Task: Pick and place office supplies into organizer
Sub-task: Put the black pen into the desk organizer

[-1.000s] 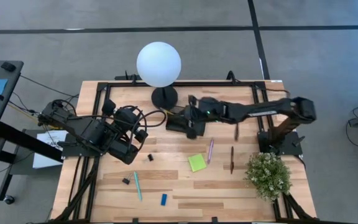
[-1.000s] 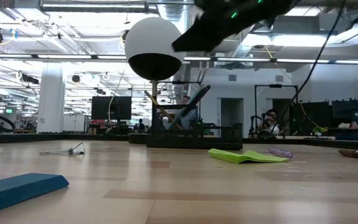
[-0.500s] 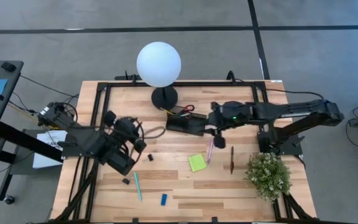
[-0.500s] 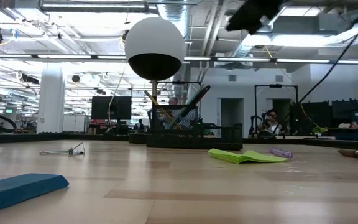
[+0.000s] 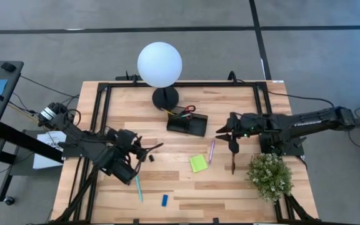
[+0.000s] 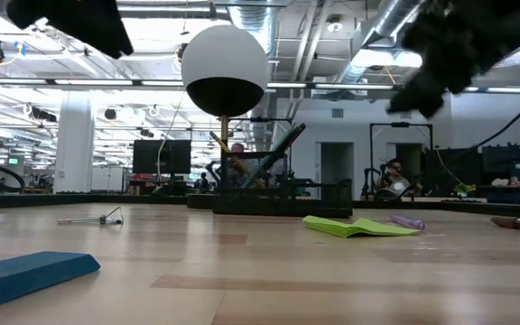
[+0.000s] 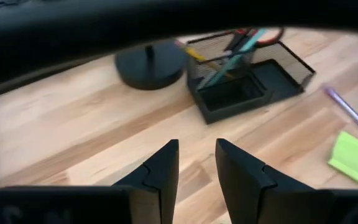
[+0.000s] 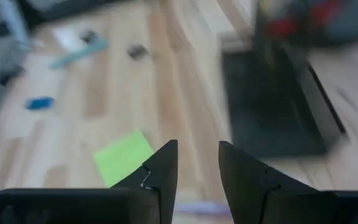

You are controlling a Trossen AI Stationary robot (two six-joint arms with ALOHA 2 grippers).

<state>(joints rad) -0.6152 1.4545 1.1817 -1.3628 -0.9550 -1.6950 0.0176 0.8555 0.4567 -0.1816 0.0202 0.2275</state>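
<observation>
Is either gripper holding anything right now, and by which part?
Nothing is held. The left gripper and right gripper both show an empty gap between their jaws.

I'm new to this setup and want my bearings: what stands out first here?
A white globe lamp dominates the table's far edge, with the black organizer just beside its base. A lime-green sticky pad glows mid-table, and a potted plant fills the near right corner.

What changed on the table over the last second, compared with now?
The right gripper pulled back from over the black mesh organizer toward the table's right side, empty. The left gripper came down lower on the left side. The lime-green sticky-note pad, pens and blue eraser stayed put.
</observation>
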